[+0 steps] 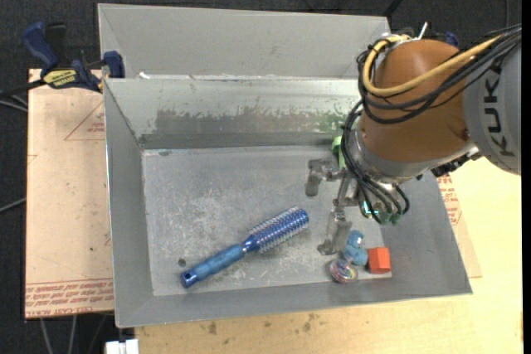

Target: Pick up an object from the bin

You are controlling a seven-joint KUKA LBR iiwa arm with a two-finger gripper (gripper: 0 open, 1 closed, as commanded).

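The grey metal bin point(207, 178) has sloping walls and a scuffed, flat floor. My arm comes in over its right edge, and the rounded orange cover point(415, 104) with its looped cables hangs above the right half of the floor. A blue plastic hairbrush point(249, 246) lies slantwise near the bin's front edge, with its bristled head toward the middle and its handle toward the front left corner. My claw point(330, 243) reaches down close to the floor near the front right corner, and I cannot tell whether it is open or closed. Three small things cluster just beside its tip: an orange block point(378, 260) nearest the right edge, a light-blue plastic piece point(355, 248) next to the claw, and a small round purplish thing point(342, 270) closest to the front edge.
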